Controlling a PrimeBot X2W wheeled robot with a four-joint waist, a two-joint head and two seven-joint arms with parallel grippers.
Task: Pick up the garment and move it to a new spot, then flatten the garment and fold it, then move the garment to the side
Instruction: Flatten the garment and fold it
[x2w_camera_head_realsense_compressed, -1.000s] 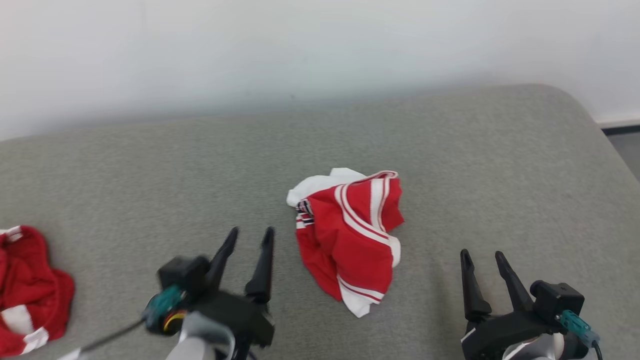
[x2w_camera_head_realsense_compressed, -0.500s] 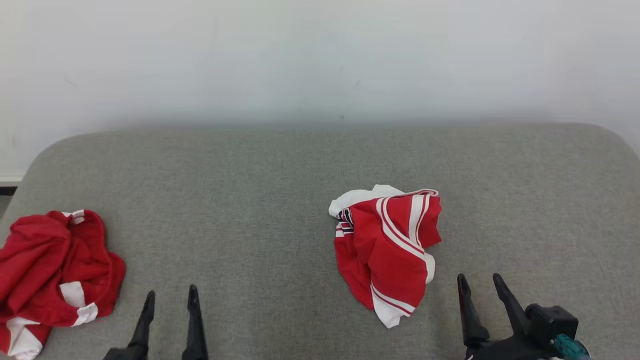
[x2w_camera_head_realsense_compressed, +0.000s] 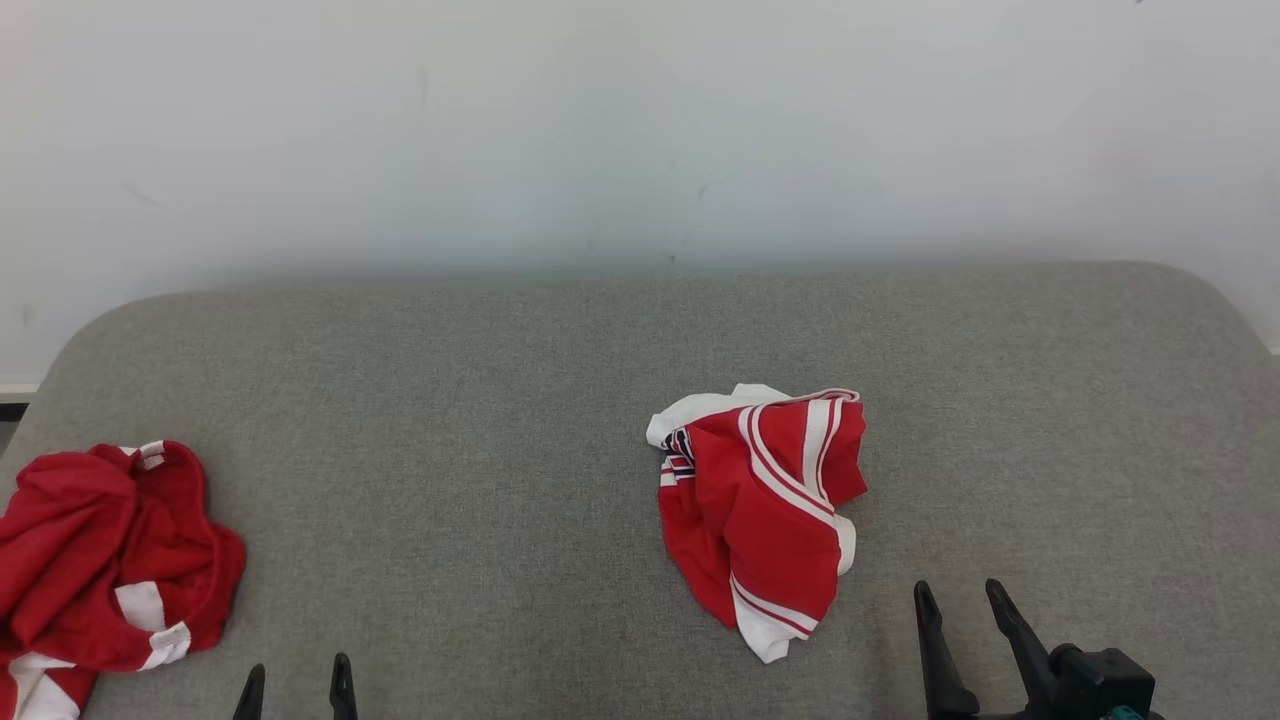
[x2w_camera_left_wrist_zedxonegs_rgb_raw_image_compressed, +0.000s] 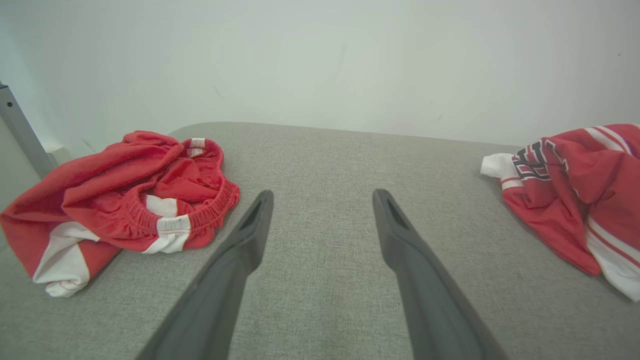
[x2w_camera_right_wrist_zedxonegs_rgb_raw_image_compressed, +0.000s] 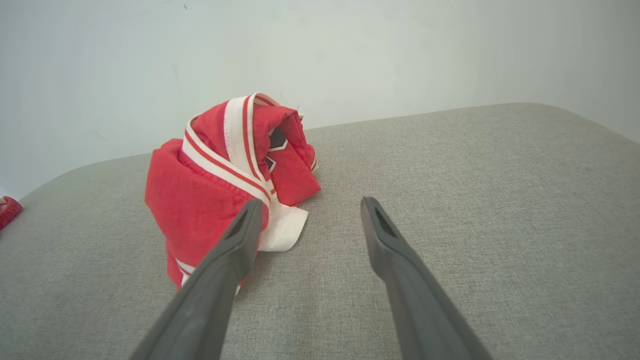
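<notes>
R gripper (x2w_camera_head_realsense_compressed: 957, 592) low at bottom right, fingers spread, nothing in it. L gripper (x2w_camera_head_realsense_compressed: 298, 668) same: spread, empty. Red-and-white jersey (x2w_camera_head_realsense_compressed: 760, 500) lies crumpled mid-cushion (x2w_camera_head_realsense_compressed: 500, 400), near R gripper, ahead and to its left. Looks light, floppy, prob slippery. Best pinch: thick striped edge (x2w_camera_head_realsense_compressed: 815, 440), not loose folds. Red shorts (x2w_camera_head_realsense_compressed: 100, 550) far left.

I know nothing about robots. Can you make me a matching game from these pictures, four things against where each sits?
1. crumpled red garment with white stripes
2. crumpled red garment with elastic waistband
3. left gripper
4. right gripper

A. head view's lower right, open
B. left edge of the grey fabric surface
C. middle of that surface
D. head view's lower left, open

Pairs: 1-C, 2-B, 3-D, 4-A
</notes>
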